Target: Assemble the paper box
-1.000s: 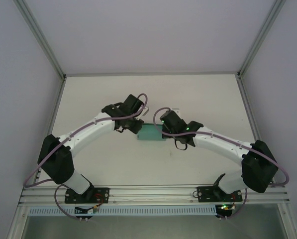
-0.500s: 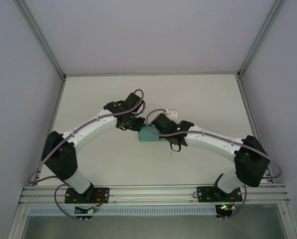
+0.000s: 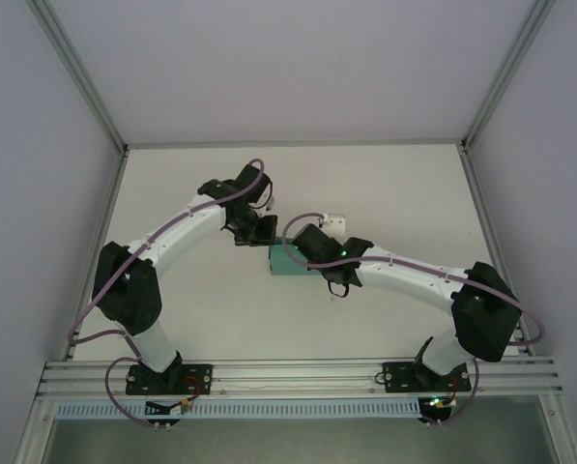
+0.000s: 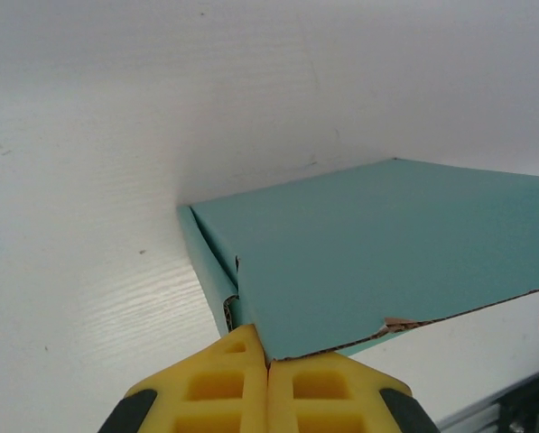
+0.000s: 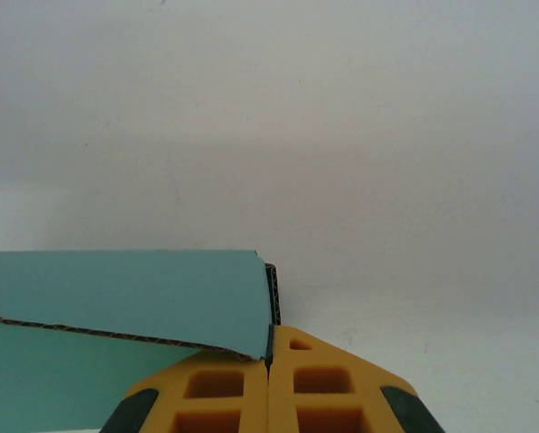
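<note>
Left claw [image 4: 267,347]: at the left end of the box [image 3: 286,263], mid-table. Its yellow fingers [image 4: 219,383] are pressed together and the near corner of the top panel runs into their seam, so it appears to have that corner nipped.

Box: teal card, already folded into a low rectangular form, resting on the white table [image 3: 404,193] between the two wrists. The left wrist view shows the top panel sitting slightly proud of the side wall, with its cut edge raw and a little chewed and a gap at the corner.

Right claw [image 5: 270,336]: at the box's right end, fingers likewise closed. An upright card edge leads straight into their seam, so it looks clamped on that end wall.

Small white object [image 3: 332,221]: just behind the right wrist, apart from the box; the arm's own wrist camera mount.

Step in hand: judged to be closing up, seating the top panel square on the walls while both ends are held.

Doing it well: one claw should anchor while the other works. Pull evenly along the fold lines so the thin card neither twists nor tears at the pinched corner. Press the panel flush before letting go, and release one end at a time so the box does not spring open or skid.
</note>
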`<state>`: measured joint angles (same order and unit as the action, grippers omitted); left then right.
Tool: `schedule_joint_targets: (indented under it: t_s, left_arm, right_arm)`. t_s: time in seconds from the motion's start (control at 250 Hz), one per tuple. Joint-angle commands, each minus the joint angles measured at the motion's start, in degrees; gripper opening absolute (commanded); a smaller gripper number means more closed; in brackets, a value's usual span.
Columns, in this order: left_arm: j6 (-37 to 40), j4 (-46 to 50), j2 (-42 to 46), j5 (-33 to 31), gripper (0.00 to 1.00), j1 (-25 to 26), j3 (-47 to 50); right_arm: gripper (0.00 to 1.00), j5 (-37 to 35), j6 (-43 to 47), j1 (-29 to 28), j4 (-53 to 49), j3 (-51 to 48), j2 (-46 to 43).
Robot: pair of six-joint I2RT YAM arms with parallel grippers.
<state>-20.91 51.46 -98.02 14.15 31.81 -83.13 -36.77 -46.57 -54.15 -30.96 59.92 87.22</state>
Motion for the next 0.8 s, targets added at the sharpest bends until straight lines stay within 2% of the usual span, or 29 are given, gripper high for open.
schedule_joint_targets:
  t_s: [0.0,0.156,0.387,0.795]
  left_arm:
    - [-2.8,5.4,-1.9,3.3,0.0,0.1,-0.1]
    - [-2.0,2.0,-0.8,2.2,0.0,0.5,3.2]
    - [0.4,0.5,2.9,-9.7,0.0,3.2,8.7]
    - [-6.9,-11.8,7.7,-12.4,0.0,7.5,21.7]
  right_arm:
    - [0.0,7.1,-2.7,-0.9,-8.3,-4.4,3.3]
    - [0.0,7.4,-2.9,-0.9,-7.5,-4.9,3.0]
    - [0.0,7.3,-2.6,-0.9,-7.1,-4.9,3.4]
    - [0.0,7.6,-3.7,-1.1,-4.3,-6.7,3.1]
